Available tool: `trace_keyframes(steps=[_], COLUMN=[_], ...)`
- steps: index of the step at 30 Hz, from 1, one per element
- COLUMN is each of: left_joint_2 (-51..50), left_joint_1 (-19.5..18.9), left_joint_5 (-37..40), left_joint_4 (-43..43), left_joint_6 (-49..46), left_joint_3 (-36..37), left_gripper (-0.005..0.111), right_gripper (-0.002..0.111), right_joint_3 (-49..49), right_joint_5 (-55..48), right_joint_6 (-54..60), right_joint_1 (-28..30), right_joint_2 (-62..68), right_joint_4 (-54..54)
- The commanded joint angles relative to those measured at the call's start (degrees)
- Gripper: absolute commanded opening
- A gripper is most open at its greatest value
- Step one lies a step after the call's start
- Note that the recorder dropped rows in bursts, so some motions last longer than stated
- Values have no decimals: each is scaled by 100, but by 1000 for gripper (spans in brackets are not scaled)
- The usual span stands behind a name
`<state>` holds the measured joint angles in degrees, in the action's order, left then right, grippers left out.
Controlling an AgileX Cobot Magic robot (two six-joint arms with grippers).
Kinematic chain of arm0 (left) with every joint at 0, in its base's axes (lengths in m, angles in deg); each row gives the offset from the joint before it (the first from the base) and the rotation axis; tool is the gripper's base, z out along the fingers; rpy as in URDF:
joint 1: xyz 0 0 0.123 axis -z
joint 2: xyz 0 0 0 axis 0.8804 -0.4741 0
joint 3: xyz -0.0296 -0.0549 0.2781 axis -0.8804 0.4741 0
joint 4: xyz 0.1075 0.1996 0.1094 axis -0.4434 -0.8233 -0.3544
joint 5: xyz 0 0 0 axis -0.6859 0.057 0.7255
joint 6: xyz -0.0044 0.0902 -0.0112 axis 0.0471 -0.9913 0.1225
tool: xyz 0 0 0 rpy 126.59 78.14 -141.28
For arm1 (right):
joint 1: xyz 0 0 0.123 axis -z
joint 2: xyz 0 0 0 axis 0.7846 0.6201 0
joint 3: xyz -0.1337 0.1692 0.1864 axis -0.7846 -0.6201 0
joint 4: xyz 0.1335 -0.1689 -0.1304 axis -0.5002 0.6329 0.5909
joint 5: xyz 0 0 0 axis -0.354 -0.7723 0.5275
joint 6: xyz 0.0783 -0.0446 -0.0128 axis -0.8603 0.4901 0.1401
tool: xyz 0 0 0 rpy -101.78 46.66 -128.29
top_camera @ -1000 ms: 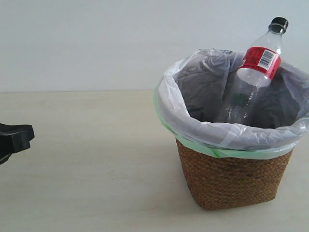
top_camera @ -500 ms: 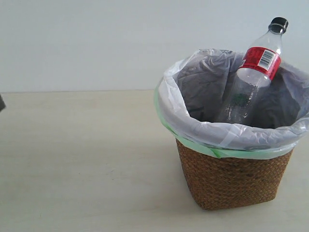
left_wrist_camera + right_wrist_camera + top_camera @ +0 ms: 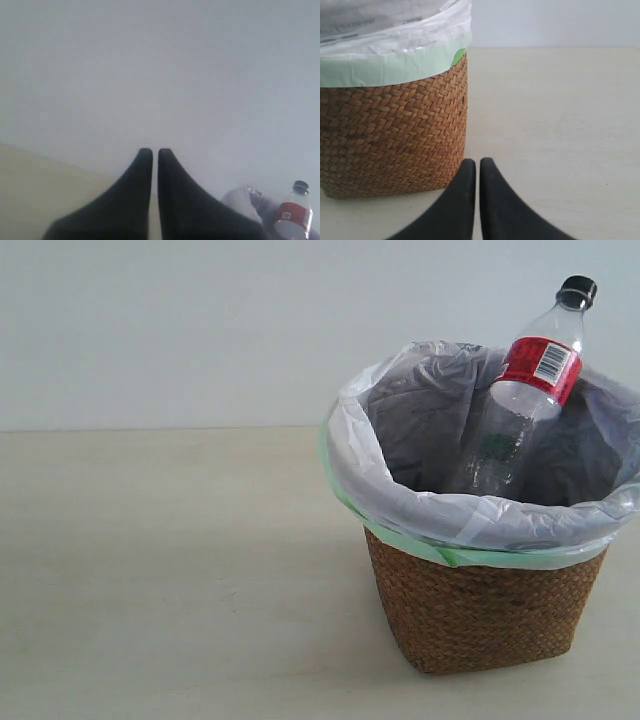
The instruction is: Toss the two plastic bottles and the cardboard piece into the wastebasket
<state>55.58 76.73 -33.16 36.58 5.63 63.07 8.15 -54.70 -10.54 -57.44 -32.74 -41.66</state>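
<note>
Wastebasket point(image 3: 480, 610) on table point(image 3: 170, 570), right side; bottle point(image 3: 522, 390) inside, leaning, neck above rim.

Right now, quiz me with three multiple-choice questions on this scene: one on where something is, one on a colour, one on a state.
1. Where is the red-label bottle?
A. Lying on the table beside the basket
B. Standing in the wastebasket, neck above the rim
C. Held in the right gripper

2. What colour is its cap?
A. Green
B. White
C. Black

3. How do the left gripper's jaws stand?
A. Wide open
B. Shut, with nothing between them
C. Shut on the bottle

Answers:
1. B, its lower body sits inside the liner bag.
2. C, the cap looks black above the clear neck.
3. B, the fingers nearly meet and hold nothing.
</note>
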Motion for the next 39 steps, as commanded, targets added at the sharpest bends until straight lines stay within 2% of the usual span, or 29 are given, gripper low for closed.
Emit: trace_keyframes(steps=[1,6,9,12,19,34,39], left_joint_2=[653,1344,1399,1399,1399,1399,1399], left_joint_1=[-375,-442,-442,-508,-917,-917,-917], left_joint_5=[58,-2423,-3412,-2514,-1170,436,731], left_joint_4=[39,-498,-607,-531,-497,-497,-404], left_joint_6=[309,209,-122,306,248,81,-12], left_joint_3=[443,1762,2226,2226,2226,2226,2226], left_gripper=[4,4,4,4,4,4,4], right_gripper=[0,0,0,0,0,0,0], right_joint_3=[2,2,2,2,2,2,2], right_joint_5=[50,50,50,50,50,50,50], right_joint_6=[0,0,0,0,0,0,0], right_joint_1=[-9,-9,-9,-9,-9,-9,-9], right_joint_2=[-30,-30,-30,-30,-30,-30,-30], right_joint_4=[9,9,9,9,9,9,9])
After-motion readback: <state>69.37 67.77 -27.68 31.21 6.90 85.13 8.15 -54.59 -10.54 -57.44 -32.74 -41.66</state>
